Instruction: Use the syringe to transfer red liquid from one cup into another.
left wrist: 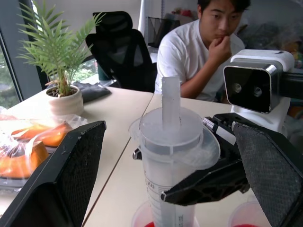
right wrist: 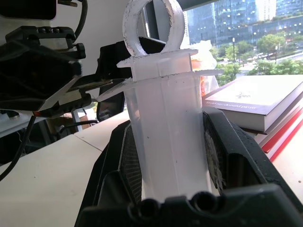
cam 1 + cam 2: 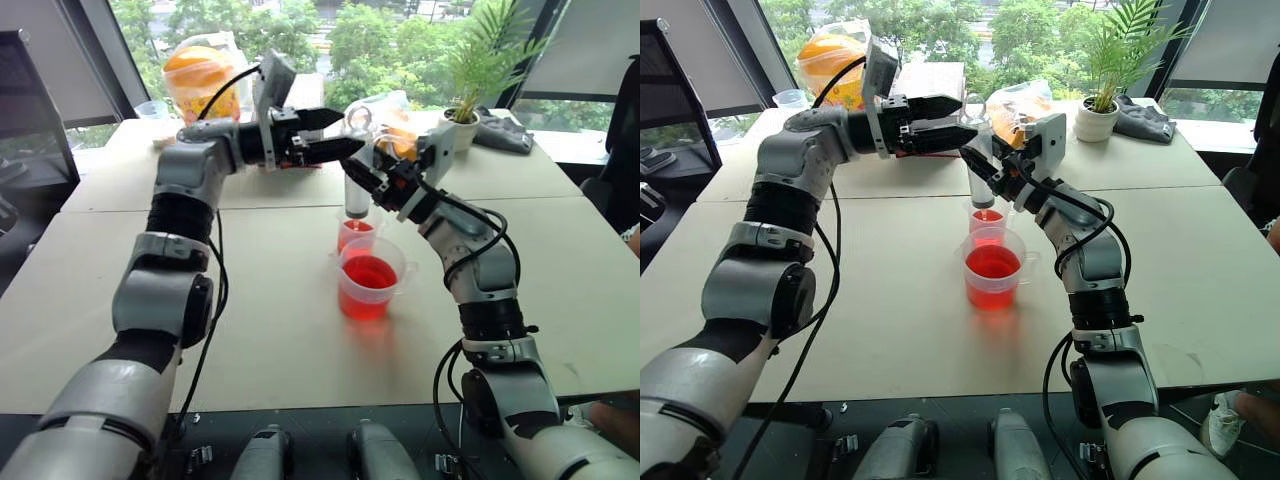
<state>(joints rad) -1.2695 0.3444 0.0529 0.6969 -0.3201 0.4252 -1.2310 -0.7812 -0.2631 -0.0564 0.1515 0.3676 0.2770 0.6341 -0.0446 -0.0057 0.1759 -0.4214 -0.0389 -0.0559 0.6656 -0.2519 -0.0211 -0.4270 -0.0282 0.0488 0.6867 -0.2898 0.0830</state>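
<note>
Now the right gripper [image 3: 372,183] clamps the large clear plastic syringe [image 3: 357,190] upright above the smaller clear cup [image 3: 354,233], left gripper [image 3: 335,135] released beside its plunger; next, probably, opening the right gripper.

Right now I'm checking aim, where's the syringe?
In the head views, mid-table: the syringe stands upright in the right claw, tip over the small cup, behind the handled beaker.

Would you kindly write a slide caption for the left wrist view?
Open left hand flanks the syringe, gripped upright by the right hand above the red liquid.
</note>
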